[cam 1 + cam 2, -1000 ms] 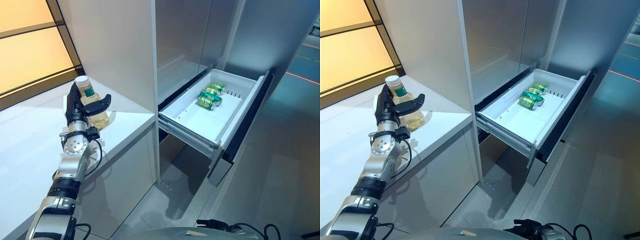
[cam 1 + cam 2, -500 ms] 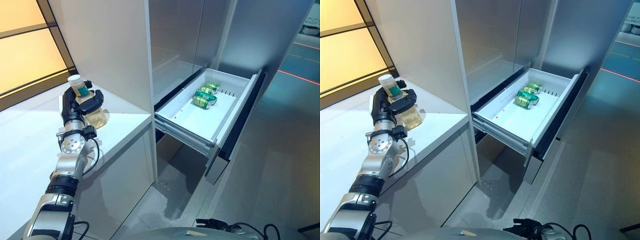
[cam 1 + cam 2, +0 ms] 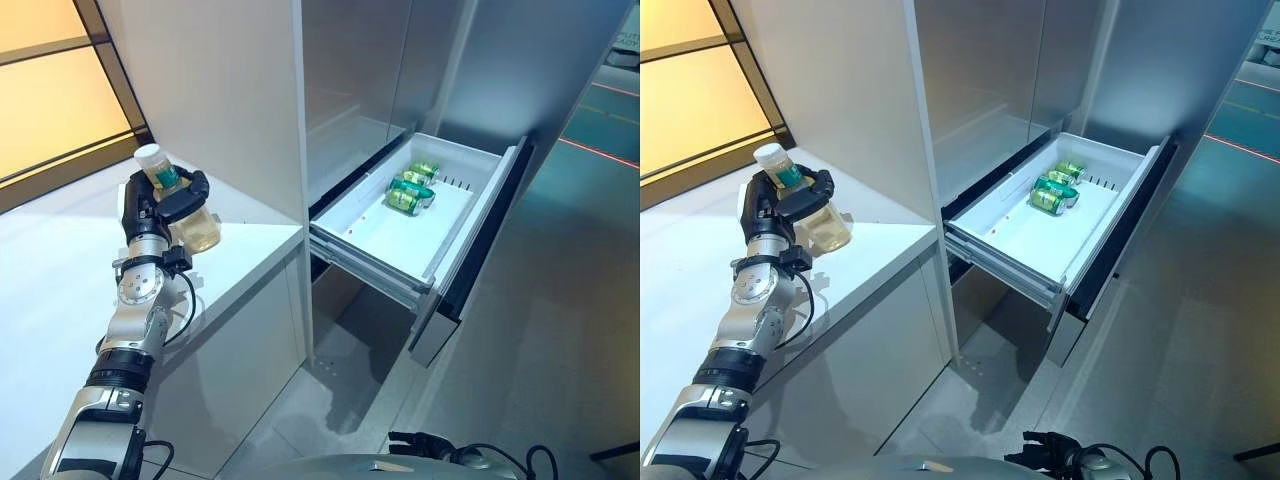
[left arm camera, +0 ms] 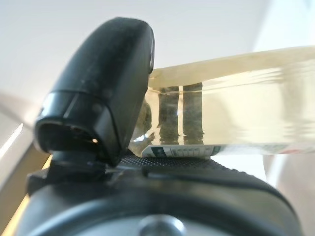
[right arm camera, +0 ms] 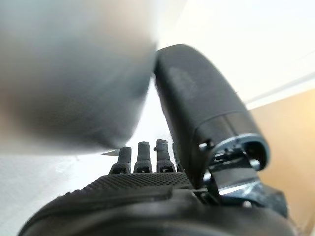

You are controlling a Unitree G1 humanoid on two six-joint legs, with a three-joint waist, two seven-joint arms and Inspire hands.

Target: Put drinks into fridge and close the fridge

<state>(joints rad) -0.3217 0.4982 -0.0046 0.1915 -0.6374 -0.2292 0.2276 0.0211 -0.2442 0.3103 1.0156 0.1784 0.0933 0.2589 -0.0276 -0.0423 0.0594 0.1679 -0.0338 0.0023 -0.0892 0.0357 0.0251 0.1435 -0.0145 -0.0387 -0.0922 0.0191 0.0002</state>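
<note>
A clear bottle point(image 3: 196, 229) of pale yellow drink, with a white cap and a green neck label, stands on the white counter point(image 3: 60, 270) at the left. My left hand point(image 3: 150, 212) is shut on it, thumb and fingers curled round its upper body. In the left wrist view the thumb point(image 4: 103, 83) presses against the bottle point(image 4: 236, 98). The fridge drawer point(image 3: 370, 240) is pulled open at the right, with green cans point(image 3: 408, 193) lying at its far end. My right hand point(image 5: 147, 196) shows in its wrist view, fingers relaxed, holding nothing.
A tall white panel point(image 3: 220, 90) rises between the counter and the fridge's open compartment point(image 3: 350, 110). The drawer's dark front point(image 3: 480, 240) juts out over the grey floor point(image 3: 540, 360). An amber window point(image 3: 50, 110) lies behind the counter.
My left hand's thumb and fingers have closed round the bottle, which now leans slightly. The camera has shifted a little.
</note>
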